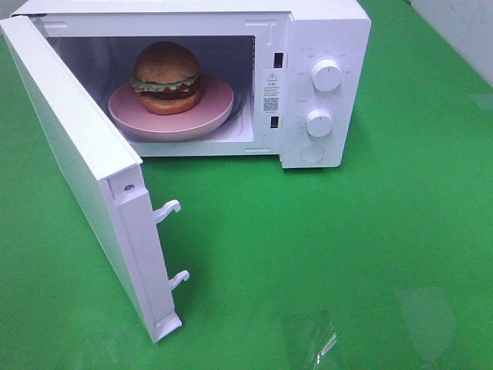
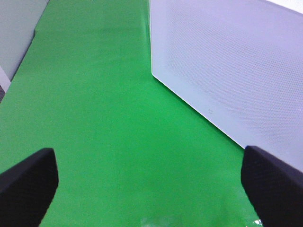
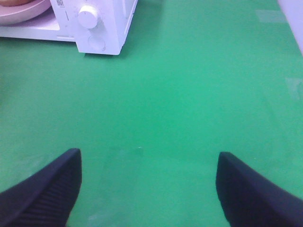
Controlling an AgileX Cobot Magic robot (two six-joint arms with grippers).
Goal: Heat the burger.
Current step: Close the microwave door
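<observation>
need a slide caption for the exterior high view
Burger on a pink plate inside the white microwave, door wide open.

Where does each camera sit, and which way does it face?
Exterior high: raised, looking down into the open microwave at the burger on the pink plate; no arms.
Left wrist: left arm, facing the meshed door; open left pincer shows.
Right wrist: right arm, facing the green table, the lower knob at the top left; open right pincer shows.
Shared: exterior and right wrist both see that knob.

The microwave (image 1: 339, 46) has its top cut off and dial labels (image 1: 306, 101) too small to read.
</observation>
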